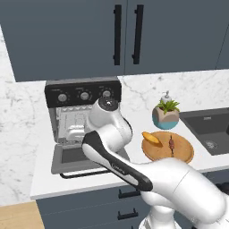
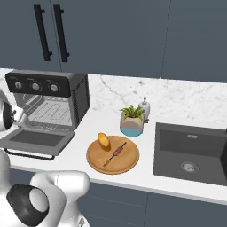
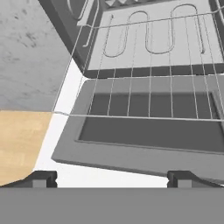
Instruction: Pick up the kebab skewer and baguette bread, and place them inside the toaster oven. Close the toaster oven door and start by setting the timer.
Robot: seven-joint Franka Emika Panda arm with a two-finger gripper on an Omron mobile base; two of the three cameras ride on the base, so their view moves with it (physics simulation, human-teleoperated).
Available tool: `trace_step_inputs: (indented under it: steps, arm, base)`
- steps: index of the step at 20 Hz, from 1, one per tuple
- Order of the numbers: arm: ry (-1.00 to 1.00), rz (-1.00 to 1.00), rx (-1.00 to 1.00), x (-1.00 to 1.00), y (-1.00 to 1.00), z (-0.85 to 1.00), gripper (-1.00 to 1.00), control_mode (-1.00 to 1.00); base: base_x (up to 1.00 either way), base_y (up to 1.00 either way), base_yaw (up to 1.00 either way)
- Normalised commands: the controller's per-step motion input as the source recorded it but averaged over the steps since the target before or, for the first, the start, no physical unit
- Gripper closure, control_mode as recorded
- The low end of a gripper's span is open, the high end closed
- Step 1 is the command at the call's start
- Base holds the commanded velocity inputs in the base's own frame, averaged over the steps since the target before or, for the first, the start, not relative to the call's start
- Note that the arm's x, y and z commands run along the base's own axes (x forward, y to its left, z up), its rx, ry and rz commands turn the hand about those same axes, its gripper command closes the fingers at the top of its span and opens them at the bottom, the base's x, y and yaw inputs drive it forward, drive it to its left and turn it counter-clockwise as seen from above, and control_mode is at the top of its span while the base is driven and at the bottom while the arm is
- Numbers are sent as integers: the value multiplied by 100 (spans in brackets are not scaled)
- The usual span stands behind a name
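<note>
- I have the toaster oven (image 1: pixel 82 100) on the left of the white counter (image 2: pixel 146 181), under the dark wall cabinets (image 1: pixel 125 31); its black panel with three silver knobs runs along the top.
- The toaster oven door (image 2: pixel 37 139) is dropped flat toward me, glass face up, its black bar handle at the counter's front edge.
- In the hand view I look down on that door (image 3: pixel 144 131) and through a wire rack (image 3: pixel 148 78) into the cavity, where looping heating rods show; the right base camera shows the rods too.
- The pincer (image 3: pixel 111 179) hangs in the oven's open mouth, jaws spread wide and holding nothing; I see its two dark tips in the hand view, while in the left base view the arm's own wrist covers it.
- The round wooden plate (image 2: pixel 113 155) sits well to the right of the oven and the pincer, between the oven and the dark sink (image 2: pixel 190 150).
- The baguette bread (image 2: pixel 104 141) lies on the plate's left part, long axis running from front-right toward back-left.
- The kebab skewer (image 2: pixel 116 153) lies just beside it toward the plate's middle, not touching it, stick running diagonally from near-left to far-right in the right base view.
- A potted plant (image 2: pixel 131 119) and soap dispenser (image 2: pixel 144 107) stand behind the plate.
</note>
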Motion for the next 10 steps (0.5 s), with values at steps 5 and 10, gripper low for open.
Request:
trace_step_inputs:
  steps: [5,10]
  arm:
    - [4,0,0,-24,-96,61,-100,-100]
    - [9,0,0,-14,-100,37,-100,-100]
  base:
    - [0,0,0]
    - [0,0,0]
